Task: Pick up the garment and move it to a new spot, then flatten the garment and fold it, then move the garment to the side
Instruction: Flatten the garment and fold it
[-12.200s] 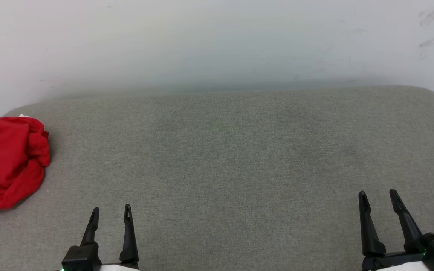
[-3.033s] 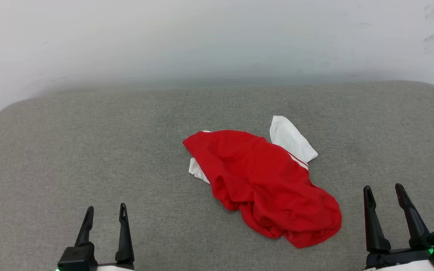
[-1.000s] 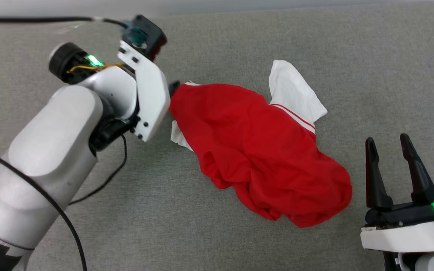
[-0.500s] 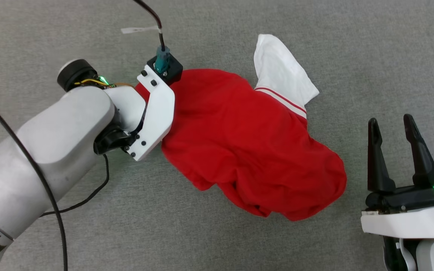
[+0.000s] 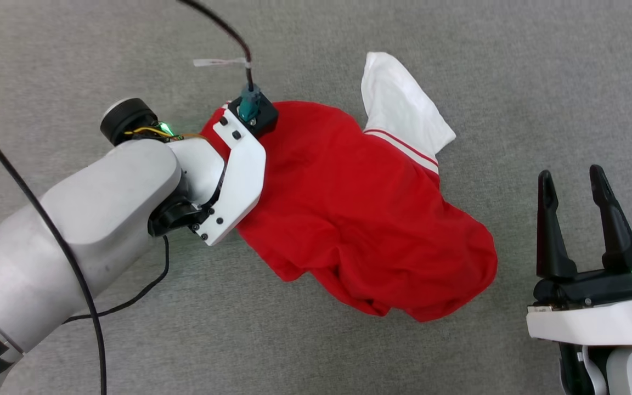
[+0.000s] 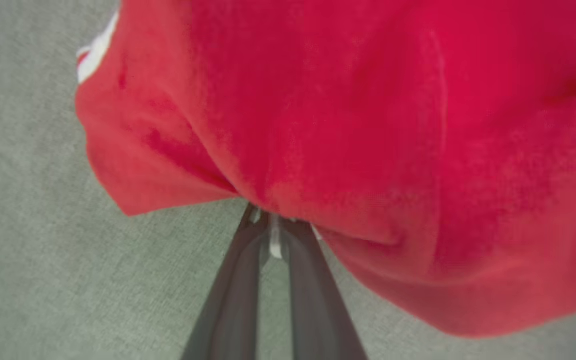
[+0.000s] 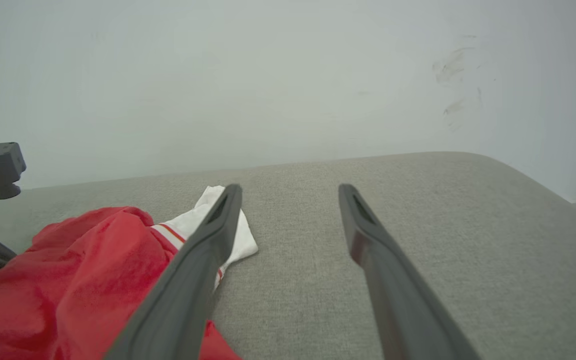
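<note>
Through the head view we saw the garment (image 5: 360, 219) lying crumpled on the grey cushion (image 5: 129, 329), one white sleeve (image 5: 404, 109) splayed out. It was neither flattened nor folded, so we judged most of the task left. Our right gripper (image 5: 570, 174) stood apart at its right, jaws wide and empty.

Through the left wrist view, our left gripper (image 6: 273, 225) was pinched shut on the garment's edge.

Through the right wrist view, bare cushion ran to a rounded far edge below the wall (image 7: 268, 75), leaving room rightward.

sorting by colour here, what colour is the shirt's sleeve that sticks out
The sleeve is white, with red-striped trim at its base; the head view shows it best.
</note>
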Available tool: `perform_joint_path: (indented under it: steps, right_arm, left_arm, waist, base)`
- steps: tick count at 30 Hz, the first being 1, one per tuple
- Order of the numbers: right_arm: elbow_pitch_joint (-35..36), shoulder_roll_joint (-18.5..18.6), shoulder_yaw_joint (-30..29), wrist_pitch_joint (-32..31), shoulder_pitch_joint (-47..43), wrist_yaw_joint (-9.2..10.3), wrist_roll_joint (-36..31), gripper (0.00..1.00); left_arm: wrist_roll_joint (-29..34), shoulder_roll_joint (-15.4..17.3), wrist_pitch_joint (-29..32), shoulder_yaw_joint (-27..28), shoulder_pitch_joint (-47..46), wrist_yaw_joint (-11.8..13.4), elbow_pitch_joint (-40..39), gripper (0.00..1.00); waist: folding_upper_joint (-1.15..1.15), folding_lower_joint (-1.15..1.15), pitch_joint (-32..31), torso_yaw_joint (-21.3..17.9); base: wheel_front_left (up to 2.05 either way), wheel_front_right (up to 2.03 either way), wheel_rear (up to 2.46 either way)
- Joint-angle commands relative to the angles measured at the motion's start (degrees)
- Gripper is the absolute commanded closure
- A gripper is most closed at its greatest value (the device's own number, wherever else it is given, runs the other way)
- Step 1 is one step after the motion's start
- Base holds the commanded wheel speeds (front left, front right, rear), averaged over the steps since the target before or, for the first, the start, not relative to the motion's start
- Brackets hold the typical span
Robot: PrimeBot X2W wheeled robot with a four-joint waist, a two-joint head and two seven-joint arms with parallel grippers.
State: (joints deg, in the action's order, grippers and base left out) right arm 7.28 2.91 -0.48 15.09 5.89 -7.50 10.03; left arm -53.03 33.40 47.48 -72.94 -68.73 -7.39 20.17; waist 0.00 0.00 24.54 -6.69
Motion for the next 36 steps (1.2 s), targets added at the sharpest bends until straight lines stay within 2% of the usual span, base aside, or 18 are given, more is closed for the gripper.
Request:
perform_joint_path:
  steps: [1, 6, 12, 15, 19, 23, 24, 25, 31, 32, 36]
  right_arm:
    - [-0.14, -0.05, -0.18, 0.12, -0.93, 0.02, -0.51, 0.00]
    - [-0.49, -0.04, -0.12, 0.12, -2.80, 0.02, -0.87, 0.00]
    - [-0.79, -0.04, -0.27, 0.12, -4.24, 0.02, -1.20, 0.00]
    - [-0.88, -0.04, -0.34, 0.12, -4.52, 0.02, -1.17, 0.00]
    - [-0.96, -0.04, -0.18, 0.11, -4.85, 0.02, -1.30, 0.00]
    - [-1.29, -0.04, -0.34, 0.11, -5.15, 0.02, -1.53, 0.00]
    - [-1.27, -0.04, -0.47, 0.12, -5.07, 0.02, -1.77, 0.00]
    - [-1.22, -0.04, -0.58, 0.11, -4.83, 0.02, -2.03, 0.00]
    - [-0.23, -0.04, -2.32, 0.12, -1.90, 0.02, -5.30, 0.00]
    - [-0.23, -0.04, -2.32, 0.12, -1.90, 0.02, -5.30, 0.00]
    - [0.25, -0.06, -3.29, 0.11, 1.76, 0.02, -9.16, 0.00]
  left_arm:
    - [-1.05, -0.09, -1.92, -0.55, 1.19, -0.02, -0.29, 1.00]
    - [-4.33, 3.53, -6.31, -0.38, 0.30, 0.00, -2.35, 1.00]
    - [-7.56, 11.31, -7.84, -0.41, 3.05, 0.00, -2.84, 1.00]
    - [-9.61, 14.09, -8.52, -0.36, 5.85, 0.22, -1.64, 1.00]
    - [-12.39, 16.18, -10.20, -0.24, 10.86, 1.51, 0.38, 1.00]
    - [-13.89, 15.78, -13.39, 0.12, 14.99, 2.44, 1.50, 1.00]
    - [-13.92, 15.46, -15.15, 0.67, 15.51, 3.09, 1.82, 0.67]
    - [-13.63, 15.20, -17.13, 1.13, 15.93, 4.07, 2.17, 0.00]
    - [-9.57, 14.80, -30.19, 4.08, 16.72, 7.51, 0.45, 0.00]
    - [-9.57, 14.80, -30.19, 4.08, 16.72, 7.51, 0.45, 0.00]
    - [-7.30, 15.62, -40.78, 7.21, 18.03, 12.10, -2.91, 0.00]
  waist:
    - [0.00, 0.00, -2.42, 1.49]
    - [0.00, 0.00, -6.04, 4.01]
    - [0.00, 0.00, -8.32, 5.63]
    - [0.00, 0.00, -8.60, 5.78]
    - [0.00, 0.00, -8.79, 5.57]
    - [0.00, 0.00, -9.47, 5.40]
    - [0.00, 0.00, -9.78, 5.46]
    - [0.00, 0.00, -10.12, 5.52]
    - [0.00, 0.00, -12.69, 6.40]
    - [0.00, 0.00, -12.69, 6.40]
    - [0.00, 0.00, -14.16, 7.50]
  base:
    - [0.00, 0.00, 0.00]
    - [0.00, 0.00, 0.00]
    - [0.00, 0.00, 0.00]
    - [0.00, 0.00, 0.00]
    - [0.00, 0.00, 0.00]
    - [0.00, 0.00, 0.00]
    - [0.00, 0.00, 0.00]
    - [0.00, 0.00, 0.00]
    - [0.00, 0.00, 0.00]
    - [0.00, 0.00, 0.00]
    - [0.00, 0.00, 0.00]
